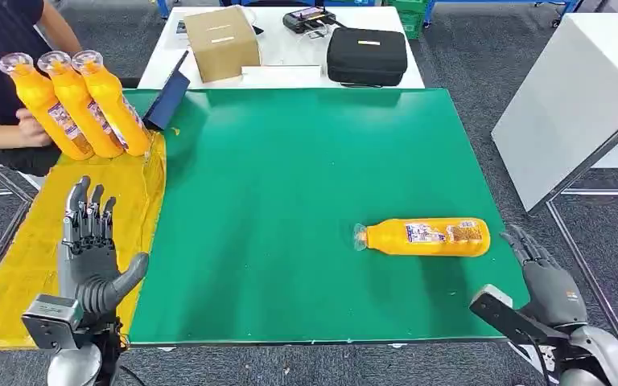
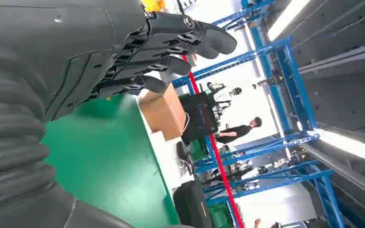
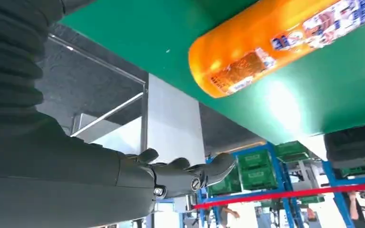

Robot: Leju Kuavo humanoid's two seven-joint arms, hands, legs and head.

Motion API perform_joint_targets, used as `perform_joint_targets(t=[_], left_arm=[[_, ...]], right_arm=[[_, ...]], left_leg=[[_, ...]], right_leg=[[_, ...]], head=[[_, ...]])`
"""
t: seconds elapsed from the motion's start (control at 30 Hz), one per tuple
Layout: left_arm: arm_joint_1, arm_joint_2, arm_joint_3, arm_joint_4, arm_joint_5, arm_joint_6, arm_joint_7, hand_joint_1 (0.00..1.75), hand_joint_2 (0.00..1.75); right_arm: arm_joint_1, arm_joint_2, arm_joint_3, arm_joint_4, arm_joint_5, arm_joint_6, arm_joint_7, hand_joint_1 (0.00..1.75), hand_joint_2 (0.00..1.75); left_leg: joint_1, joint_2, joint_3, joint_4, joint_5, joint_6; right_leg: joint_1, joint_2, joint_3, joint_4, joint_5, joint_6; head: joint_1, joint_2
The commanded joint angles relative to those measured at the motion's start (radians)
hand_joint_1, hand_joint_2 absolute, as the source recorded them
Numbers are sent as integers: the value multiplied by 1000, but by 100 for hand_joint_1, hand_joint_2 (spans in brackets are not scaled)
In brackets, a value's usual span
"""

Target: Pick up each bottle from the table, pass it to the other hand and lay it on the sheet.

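An orange bottle (image 1: 424,237) lies on its side on the green table (image 1: 306,177), cap end toward the left; its base end (image 3: 247,57) looms close in the right wrist view. My right hand (image 1: 549,277) is open just off the table's right edge, a short way from the bottle's base, holding nothing. My left hand (image 1: 90,245) hovers open, fingers straight, over the yellow sheet (image 1: 64,233) on the left. Three more orange bottles (image 1: 80,104) stand side by side at the sheet's far end, where a person's hand (image 1: 28,129) touches them.
A cardboard box (image 1: 221,42) and a black case (image 1: 366,55) stand on the white table behind. A dark blue tablet-like object (image 1: 167,100) leans at the green table's far-left corner. A white table (image 1: 571,96) stands to the right.
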Motion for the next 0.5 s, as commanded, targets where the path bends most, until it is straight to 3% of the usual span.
perform_joint_targets(t=[0.03, 0.23, 0.5], left_arm=[[-53, -13, -3, 65, 3, -20, 3, 0, 175], [-70, -8, -11, 84, 9, -27, 6, 0, 175], [-106, 3, -26, 130, 17, -36, 13, 0, 175]], right_arm=[[-192, -27, 70, 234, 28, 67, 24, 0, 175], [-275, -44, 132, 320, 30, 90, 38, 0, 175], [-570, -40, 351, 607, 37, 127, 48, 0, 175]], left_leg=[[2, 1, 6, 0, -2, -1], [2, 1, 6, 0, -1, -1], [2, 6, 6, 0, -1, -1]], right_leg=[[1, 5, 6, -2, 0, -2], [1, 6, 7, -2, 0, -1], [1, 10, 6, -2, 2, -1]], head=[[0, 0], [0, 0], [0, 0]])
